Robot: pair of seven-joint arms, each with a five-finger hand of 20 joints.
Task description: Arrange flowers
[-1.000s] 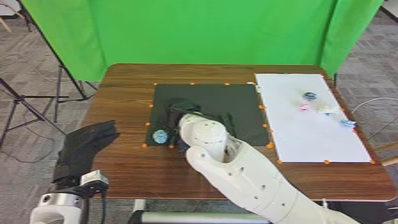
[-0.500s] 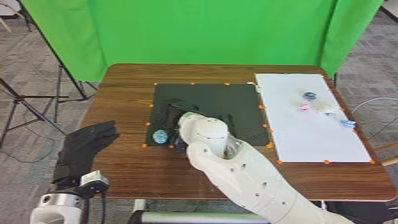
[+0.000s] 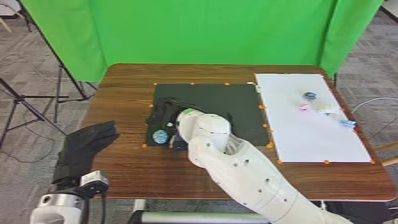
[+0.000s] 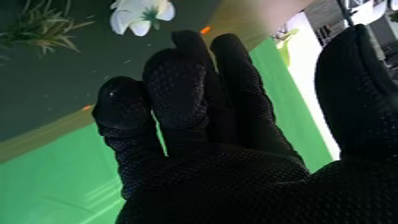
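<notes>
Right hand: from where I stand, the right hand (image 3: 163, 116) is over the left part of the black mat (image 3: 242, 102). Its fingers are loosely extended, the thumb well apart, and nothing is held.
Left hand: the left hand (image 3: 87, 142) is at the left edge of the bench (image 3: 133, 172), fingers extended and without a load. Its position appears chosen to leave the mat to the other.
Blue flower: the pale blue flower (image 3: 160, 136) lies at the mat's near left corner, beside the right hand. I judge it a likely piece for sorting.
White flower and leafy sprig: the right wrist view has a white flower (image 4: 142, 15) and a spiky green sprig (image 4: 40, 31) on a dark surface beyond the fingertips. The wide grasp suits either; which is intended, I cannot tell.
White sheet: four blooms stand grouped toward the right edge of the white sheet (image 3: 306, 142): dark blue (image 3: 309, 95), pink (image 3: 305, 107), white (image 3: 326, 109) and light blue (image 3: 347, 123). The grouping suggests an arranging area.
Edges: orange markers (image 3: 326, 161) border mat and sheet, presumably as limits.
Clearance: the mat's far side offers room to lift; a low sweep toward the near corner could knock the blue flower.
</notes>
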